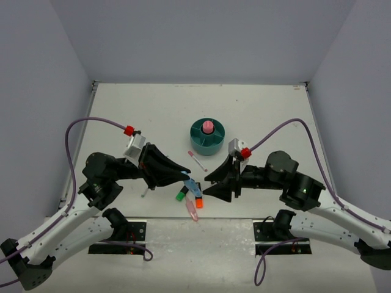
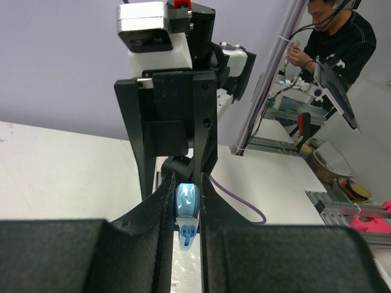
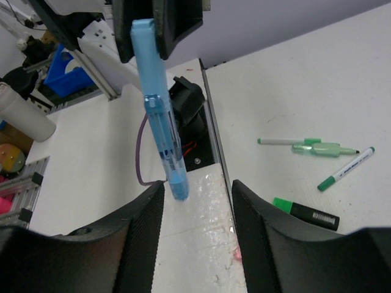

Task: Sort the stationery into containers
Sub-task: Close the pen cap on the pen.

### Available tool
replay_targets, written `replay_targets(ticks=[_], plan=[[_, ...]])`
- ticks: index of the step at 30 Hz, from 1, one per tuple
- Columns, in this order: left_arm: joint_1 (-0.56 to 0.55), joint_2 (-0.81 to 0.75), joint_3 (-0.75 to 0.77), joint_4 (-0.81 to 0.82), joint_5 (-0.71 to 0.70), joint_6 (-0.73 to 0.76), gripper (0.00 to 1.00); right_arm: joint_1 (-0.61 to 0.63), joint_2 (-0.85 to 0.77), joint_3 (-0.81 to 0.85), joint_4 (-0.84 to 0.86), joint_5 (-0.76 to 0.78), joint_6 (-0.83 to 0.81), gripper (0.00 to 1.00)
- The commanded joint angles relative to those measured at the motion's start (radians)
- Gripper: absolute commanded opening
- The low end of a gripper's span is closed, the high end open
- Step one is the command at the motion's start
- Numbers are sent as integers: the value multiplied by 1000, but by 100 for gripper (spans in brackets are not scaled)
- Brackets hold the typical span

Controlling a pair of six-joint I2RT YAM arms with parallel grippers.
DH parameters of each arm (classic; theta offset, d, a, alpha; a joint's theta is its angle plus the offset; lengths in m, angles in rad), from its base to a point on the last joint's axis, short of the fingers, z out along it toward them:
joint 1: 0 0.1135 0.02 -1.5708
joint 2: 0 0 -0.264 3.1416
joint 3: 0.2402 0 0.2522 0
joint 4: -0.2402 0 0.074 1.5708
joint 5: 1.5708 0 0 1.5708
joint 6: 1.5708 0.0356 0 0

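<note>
Top external camera sits high above and behind both arm bases. It looks down and forward over the whole white table (image 1: pixel 269 110). It is the widest and farthest view, with walls on three sides.

Left wrist camera sits very close behind the left gripper (image 2: pixel 186 204). It sights along the fingers, nearly level, and faces the right arm's wrist, with the lab past the table edge behind it.

Right wrist camera sits close behind the right gripper (image 3: pixel 195 195). It is tilted down at the near table edge and faces the left arm.

The two wrist views point at each other. All three views share the blue marker (image 1: pixel 191 185), tiny from the top and just below centre in the left wrist view and left of centre in the right.
</note>
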Motion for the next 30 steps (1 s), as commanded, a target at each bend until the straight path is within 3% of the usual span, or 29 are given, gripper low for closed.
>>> replay_targets(ticks=[1, 10, 20, 25, 30], plan=[[-1, 1, 11, 52, 14, -19, 0, -1, 75, 61, -29, -9, -47, 48], [0, 12, 22, 20, -28, -7, 0, 1, 140, 56, 39, -162, -20, 44], [0, 17, 17, 7, -79, 3, 0, 0, 91, 26, 71, -197, 0, 45], [-1, 4, 10, 3, -123, -3, 0, 1, 101, 24, 75, -240, 11, 52], [0, 10, 7, 6, -144, -22, 0, 1, 126, 31, 77, -224, 8, 50]])
